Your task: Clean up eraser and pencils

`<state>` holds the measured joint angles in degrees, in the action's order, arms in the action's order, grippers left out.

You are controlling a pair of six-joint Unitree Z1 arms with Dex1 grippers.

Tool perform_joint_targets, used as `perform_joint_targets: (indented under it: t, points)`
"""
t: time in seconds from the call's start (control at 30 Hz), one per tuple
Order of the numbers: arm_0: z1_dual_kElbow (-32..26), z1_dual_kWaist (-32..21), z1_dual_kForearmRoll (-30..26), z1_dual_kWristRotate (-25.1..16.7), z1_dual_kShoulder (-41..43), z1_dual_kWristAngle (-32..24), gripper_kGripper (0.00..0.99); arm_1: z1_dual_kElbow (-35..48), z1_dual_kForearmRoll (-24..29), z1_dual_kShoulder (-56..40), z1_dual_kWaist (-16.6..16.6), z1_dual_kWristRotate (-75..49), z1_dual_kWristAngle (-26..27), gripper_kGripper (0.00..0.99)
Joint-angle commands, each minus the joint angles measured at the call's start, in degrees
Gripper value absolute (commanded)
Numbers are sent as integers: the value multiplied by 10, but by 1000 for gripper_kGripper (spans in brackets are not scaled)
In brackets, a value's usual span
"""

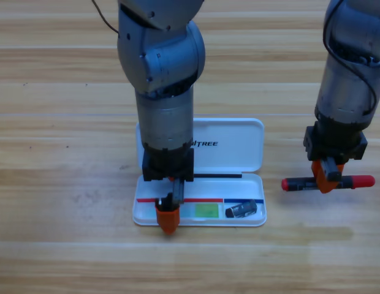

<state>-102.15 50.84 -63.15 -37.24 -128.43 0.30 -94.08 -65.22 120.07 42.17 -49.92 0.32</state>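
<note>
The white case (251, 184) lies open at mid-table with its lid folded back. The eraser (241, 210), a small black block, rests in the right end of its tray. A pale-green stick with a bright green end (206, 211) lies in the tray's middle. My left gripper (167, 219) points down over the tray's left end, over that stick's pale part. To the right of the case, the black marker with red ends (361, 181) lies level and crosswise. My right gripper (328, 182) is shut on the marker's middle, hiding that part.
The case's lid (230, 144) stands behind the tray and carries dark lettering. The left arm's grey body (162, 92) covers the lid's left part. Bare wooden table (61, 184) lies to the left and along the front.
</note>
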Motion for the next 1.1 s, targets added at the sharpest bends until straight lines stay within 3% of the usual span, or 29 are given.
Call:
perform_joint_targets:
  t: [0.03,0.1,0.27,0.47,0.87,1.1]
  points:
    - [15,-11,-15,5,47,2,990,-28,-24,3,41,17,-1,0]
    - [24,-36,-34,4,99,1,990,-46,-31,14,48,23,0,0]
    - [118,-139,-37,-30,249,-20,990,-117,-54,61,65,40,0,0]
    - [203,-234,-17,-74,310,-36,989,-220,-78,135,87,61,-2,0]
    - [295,-242,32,-74,318,-66,989,-398,-141,247,136,104,-2,0]
    - [304,-242,40,-74,317,-66,989,-436,-147,274,139,112,-10,0]
